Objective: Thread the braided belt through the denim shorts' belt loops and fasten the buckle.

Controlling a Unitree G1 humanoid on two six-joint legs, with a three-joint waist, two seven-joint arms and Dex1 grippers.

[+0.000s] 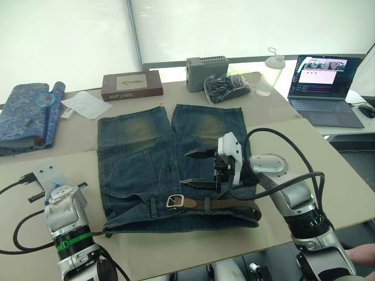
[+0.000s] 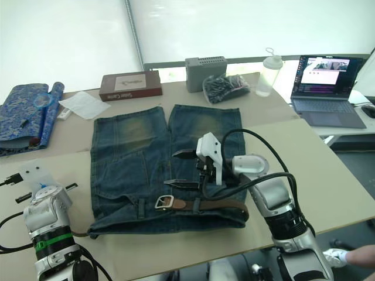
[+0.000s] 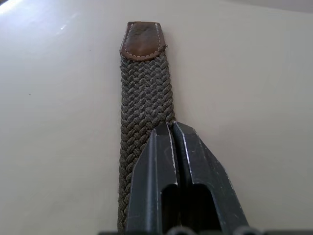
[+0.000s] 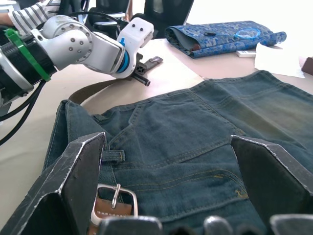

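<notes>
Braided belt (image 3: pixel 145 122) lies along the near edge of the denim shorts (image 1: pixel 149 158), its leather-tipped end reaching out past the shorts' left side onto the table (image 1: pixel 328 175). At far left a blue patterned rolled cloth (image 1: pixel 26 114) rests on the table. The left gripper (image 3: pixel 177 128) sits at the near left, fingers pressed together with no gap and their tips resting on the belt's braid just short of the leather tip. The shorts lie flat in the middle, waistband nearest, legs pointing away. On the waistband the buckle (image 1: pixel 174 201) lies just right of a belt loop (image 1: pixel 153 207). The right gripper (image 1: pixel 194 168) hovers over the shorts just beyond the buckle, jaws spread wide and holding nothing. A laptop (image 1: pixel 324 85) stands open at far right.
</notes>
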